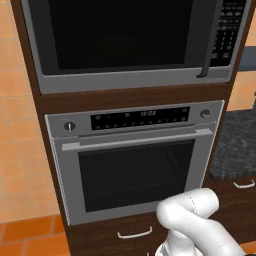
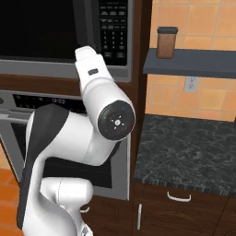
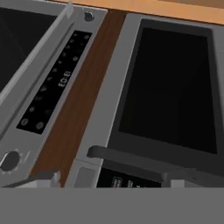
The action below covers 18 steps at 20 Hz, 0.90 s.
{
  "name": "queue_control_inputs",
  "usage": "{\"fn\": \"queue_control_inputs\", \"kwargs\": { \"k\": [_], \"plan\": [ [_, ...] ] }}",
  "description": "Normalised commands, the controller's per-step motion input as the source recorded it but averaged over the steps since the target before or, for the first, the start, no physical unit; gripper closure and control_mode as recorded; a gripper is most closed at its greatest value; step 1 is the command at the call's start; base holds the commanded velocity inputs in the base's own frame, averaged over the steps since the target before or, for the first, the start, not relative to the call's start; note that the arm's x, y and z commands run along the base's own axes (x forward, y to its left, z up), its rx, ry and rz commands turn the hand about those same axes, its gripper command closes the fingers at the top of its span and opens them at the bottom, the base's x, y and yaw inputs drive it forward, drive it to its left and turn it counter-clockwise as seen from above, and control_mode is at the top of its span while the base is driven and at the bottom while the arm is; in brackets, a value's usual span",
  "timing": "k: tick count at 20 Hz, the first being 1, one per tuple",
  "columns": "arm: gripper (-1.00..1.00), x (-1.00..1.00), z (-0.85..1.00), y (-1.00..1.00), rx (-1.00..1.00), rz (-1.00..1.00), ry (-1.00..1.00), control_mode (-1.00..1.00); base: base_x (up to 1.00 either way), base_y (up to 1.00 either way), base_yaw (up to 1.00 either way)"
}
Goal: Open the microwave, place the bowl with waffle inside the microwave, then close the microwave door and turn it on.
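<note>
1. The microwave (image 1: 135, 45) sat built into a dark wood cabinet column (image 1: 135, 97), directly above the silver oven (image 1: 135, 160), seen from the left base camera.
2. The microwave door (image 1: 120, 35), a wide dark glass panel with a grey steel rim, stood shut, flush with the frame.
3. Its slim black vertical handle (image 1: 211, 45) ran down the door's right edge, just beside the black keypad (image 1: 229, 32) of small white buttons.
4. In the hand view the scene appeared rolled sideways, with the microwave door (image 3: 173, 83) at right, the wood strip between, and the oven's control panel (image 3: 54, 83) at left.
5. The gripper (image 3: 113, 180) hovered near the handle (image 3: 144, 158), which crossed just above the two finger tips (image 3: 46, 178), and the tips stood far apart with nothing between them; contact with the handle could not be made out.
6. From the right base camera the white arm (image 2: 99, 108) rose in front of the oven toward the microwave's keypad (image 2: 113, 27).
7. To the right lay a dark speckled counter (image 2: 189, 152), and above it a grey shelf (image 2: 193, 62) carried a brown canister (image 2: 166, 42) with a dark lid against orange wall tiles (image 2: 207, 18).
</note>
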Motion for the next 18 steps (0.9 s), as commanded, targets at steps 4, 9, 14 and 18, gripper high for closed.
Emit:
{"fn": "queue_control_inputs", "kwargs": {
  "k": [4, 9, 14, 18],
  "plan": [
    [1.0, 0.07, 0.01, 0.3, -0.01, 0.02, 0.0, -1.0, 0.0, 0.0, 0.0],
    [1.0, 0.2, 0.16, 0.0, 0.0, -0.01, 0.01, -1.0, 0.0, 0.0, 0.0],
    [1.0, 0.41, 0.03, 0.0, 0.0, 0.0, 0.0, -1.0, 0.0, 0.0, 0.0],
    [1.0, 0.46, 0.0, 0.0, 0.0, -0.01, 0.0, -1.0, 0.0, 0.0, 0.0]
  ]
}}
